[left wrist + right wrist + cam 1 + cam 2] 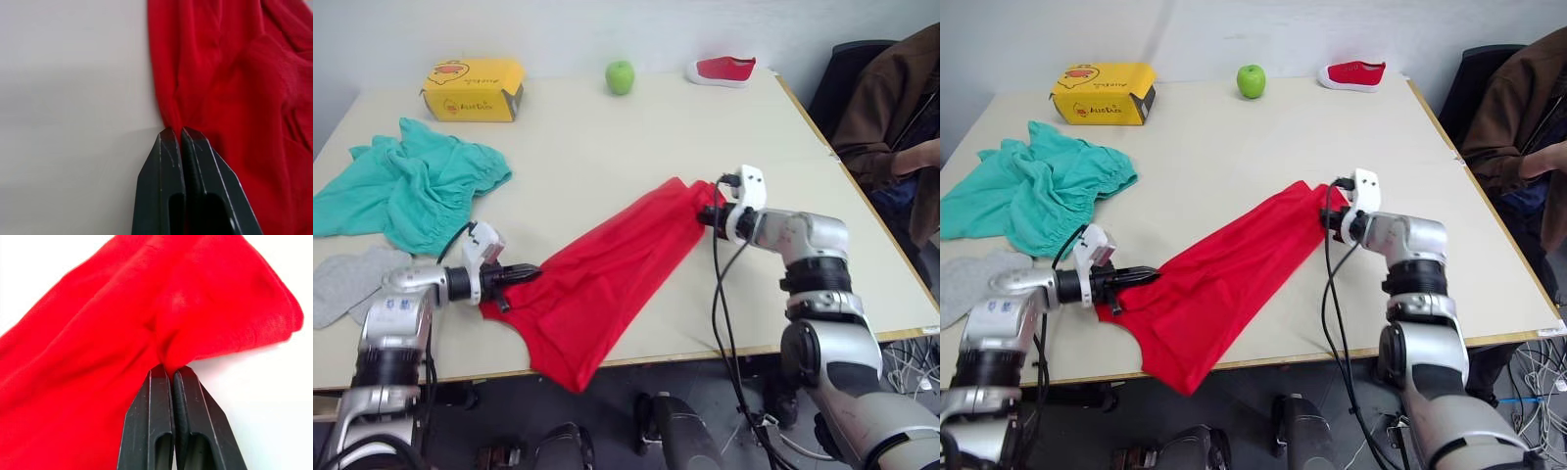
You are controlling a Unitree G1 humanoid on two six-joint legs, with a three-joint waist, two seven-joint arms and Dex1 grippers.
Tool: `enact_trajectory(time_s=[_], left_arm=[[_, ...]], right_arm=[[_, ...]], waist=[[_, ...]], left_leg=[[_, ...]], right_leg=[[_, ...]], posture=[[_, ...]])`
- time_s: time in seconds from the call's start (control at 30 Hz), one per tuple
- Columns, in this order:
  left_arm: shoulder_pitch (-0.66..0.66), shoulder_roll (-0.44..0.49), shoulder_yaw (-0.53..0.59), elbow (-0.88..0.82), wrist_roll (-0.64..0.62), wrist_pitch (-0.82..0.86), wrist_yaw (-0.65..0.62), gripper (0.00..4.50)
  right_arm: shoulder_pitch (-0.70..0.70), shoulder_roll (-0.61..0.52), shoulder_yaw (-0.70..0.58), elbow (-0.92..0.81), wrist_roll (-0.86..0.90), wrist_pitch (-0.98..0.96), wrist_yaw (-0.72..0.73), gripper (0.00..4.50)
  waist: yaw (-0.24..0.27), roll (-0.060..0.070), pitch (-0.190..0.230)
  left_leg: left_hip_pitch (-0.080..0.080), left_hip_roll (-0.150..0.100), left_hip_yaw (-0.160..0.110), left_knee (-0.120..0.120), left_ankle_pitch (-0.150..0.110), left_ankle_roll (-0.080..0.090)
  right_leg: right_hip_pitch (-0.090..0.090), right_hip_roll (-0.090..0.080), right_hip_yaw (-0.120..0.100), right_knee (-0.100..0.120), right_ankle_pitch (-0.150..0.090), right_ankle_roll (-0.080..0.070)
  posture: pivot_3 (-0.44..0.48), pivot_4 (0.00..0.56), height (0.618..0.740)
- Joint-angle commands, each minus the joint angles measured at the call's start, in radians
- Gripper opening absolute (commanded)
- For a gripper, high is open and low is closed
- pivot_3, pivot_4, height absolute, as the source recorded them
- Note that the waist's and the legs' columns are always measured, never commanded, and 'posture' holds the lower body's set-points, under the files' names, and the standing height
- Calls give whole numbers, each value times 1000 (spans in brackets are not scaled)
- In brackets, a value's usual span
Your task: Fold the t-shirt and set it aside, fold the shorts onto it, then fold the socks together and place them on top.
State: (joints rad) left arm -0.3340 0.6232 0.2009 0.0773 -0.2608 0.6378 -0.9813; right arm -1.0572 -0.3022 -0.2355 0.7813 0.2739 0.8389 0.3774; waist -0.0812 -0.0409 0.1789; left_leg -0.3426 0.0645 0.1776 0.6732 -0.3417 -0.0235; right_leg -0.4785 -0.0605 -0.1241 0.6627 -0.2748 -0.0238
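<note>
Silver-grey arms, black cables, white wrists, black pincer (182, 132) fingers.

Yellow box (473, 89), apple (620, 76), shoe (722, 70)

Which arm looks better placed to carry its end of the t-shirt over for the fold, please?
Probably the left: the left tool pinches the t-shirt near the table's front edge, with clear tabletop ahead; the right tool also grips.
</note>
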Motion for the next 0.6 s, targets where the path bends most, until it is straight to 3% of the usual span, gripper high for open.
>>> enact_trajectory(time_s=[0.03,0.23,0.33,0.37,0.47,0.6], left_arm=[[112,-63,52,-250,-78,168,148,0],[223,-223,87,-492,-162,317,363,0],[231,-231,73,-510,-173,343,404,0],[228,-226,74,-507,-183,351,408,0],[208,-184,94,-485,-216,366,396,727],[188,-35,101,-438,-290,398,269,2005]], right_arm=[[-84,-8,7,161,-27,-147,18,23],[-163,-17,31,341,-74,-285,43,23],[-165,-24,52,364,-95,-291,74,23],[-162,-28,61,363,-103,-287,86,222],[-135,-49,111,301,-123,-256,178,1002],[-22,-114,163,8,-95,-86,284,2387]], waist=[[4,0,0],[16,0,0],[23,0,0],[23,0,0],[25,0,0],[29,0,0]], left_leg=[[0,0,0,0,0,0],[0,-1,0,-1,0,0],[1,-1,0,-1,1,0],[2,-1,0,-2,1,0],[2,-1,0,-3,1,-1],[2,-1,-1,-6,2,-1]], right_leg=[[0,0,0,0,0,0],[1,0,1,-1,0,0],[1,0,1,-1,0,0],[2,0,1,-1,0,0],[2,0,2,-2,0,0],[1,0,2,-3,0,0]], posture=[[0,150,740],[0,150,740],[0,150,740],[0,150,740],[0,150,740],[0,150,740]])
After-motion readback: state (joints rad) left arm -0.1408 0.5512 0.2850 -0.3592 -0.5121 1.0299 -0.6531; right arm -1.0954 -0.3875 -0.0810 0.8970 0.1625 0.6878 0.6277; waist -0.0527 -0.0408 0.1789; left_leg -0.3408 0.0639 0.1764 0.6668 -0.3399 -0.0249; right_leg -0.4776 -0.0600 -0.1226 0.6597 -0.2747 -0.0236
